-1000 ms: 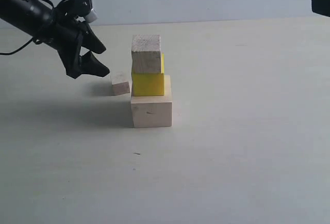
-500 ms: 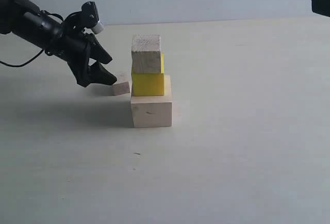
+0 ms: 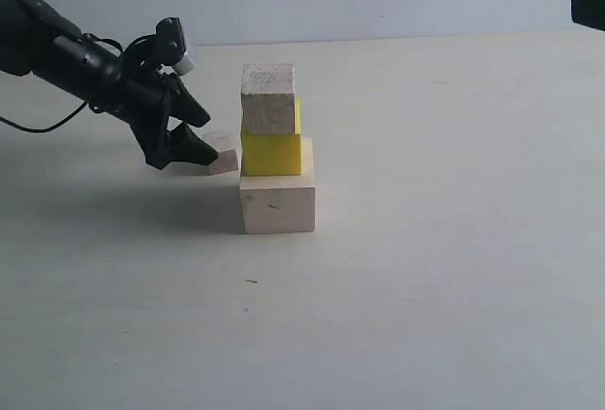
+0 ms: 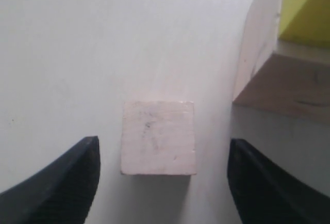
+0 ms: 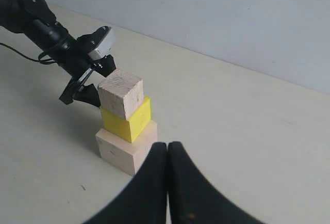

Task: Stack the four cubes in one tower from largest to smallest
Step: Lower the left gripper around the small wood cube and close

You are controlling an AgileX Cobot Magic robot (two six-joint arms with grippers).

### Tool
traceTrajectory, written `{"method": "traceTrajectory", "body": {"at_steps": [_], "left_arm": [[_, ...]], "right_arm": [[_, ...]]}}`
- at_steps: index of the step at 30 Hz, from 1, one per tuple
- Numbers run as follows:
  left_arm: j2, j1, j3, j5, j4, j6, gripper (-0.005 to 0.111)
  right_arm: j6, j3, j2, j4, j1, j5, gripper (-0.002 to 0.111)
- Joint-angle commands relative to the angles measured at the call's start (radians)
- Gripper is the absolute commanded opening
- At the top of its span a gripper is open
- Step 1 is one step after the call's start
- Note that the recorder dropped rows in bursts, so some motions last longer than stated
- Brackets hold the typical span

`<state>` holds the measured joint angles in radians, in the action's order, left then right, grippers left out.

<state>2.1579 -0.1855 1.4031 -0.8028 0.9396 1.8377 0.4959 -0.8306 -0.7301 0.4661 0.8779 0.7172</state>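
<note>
Exterior view: nearest stands the large wood cube [image 3: 277, 204], carrying the yellow cube [image 3: 271, 154] and a small wood cube [image 3: 268, 98]. Beyond, at ten o'clock from that stack, the smallest wood cube [image 3: 225, 154] lies on the worktop [image 3: 425, 268] between the wide-spread jaws of the left end effector [image 3: 206, 138], untouched. The right end effector [image 5: 167, 152] is pinched closed, empty.

Large cube [image 3: 277, 204], pale wood, forms the base. Yellow cube [image 3: 271, 153] sits on it, with small cube [image 3: 268, 98], pale wood, on top. Smallest cube [image 3: 227, 158] lies unstacked, upright, near the large cube, not touching.
</note>
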Motion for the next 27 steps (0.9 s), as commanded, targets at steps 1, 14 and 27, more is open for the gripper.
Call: {"method": "traceTrajectory", "body": {"at_steps": [1,14,27], "left_arm": [[-0.001,-0.005,0.004,0.002,0.055,0.044,0.068],[-0.001,-0.005,0.004,0.002,0.057,0.055,0.068],[-0.001,-0.005,0.004,0.002,0.059,0.069,0.068]], "right_arm": [[0.005,0.006,0.007,0.001,0.001,-0.01,0.0],[0.005,0.006,0.007,-0.002,0.001,-0.01,0.0],[0.005,0.006,0.007,0.0,0.001,-0.01,0.0]]}}
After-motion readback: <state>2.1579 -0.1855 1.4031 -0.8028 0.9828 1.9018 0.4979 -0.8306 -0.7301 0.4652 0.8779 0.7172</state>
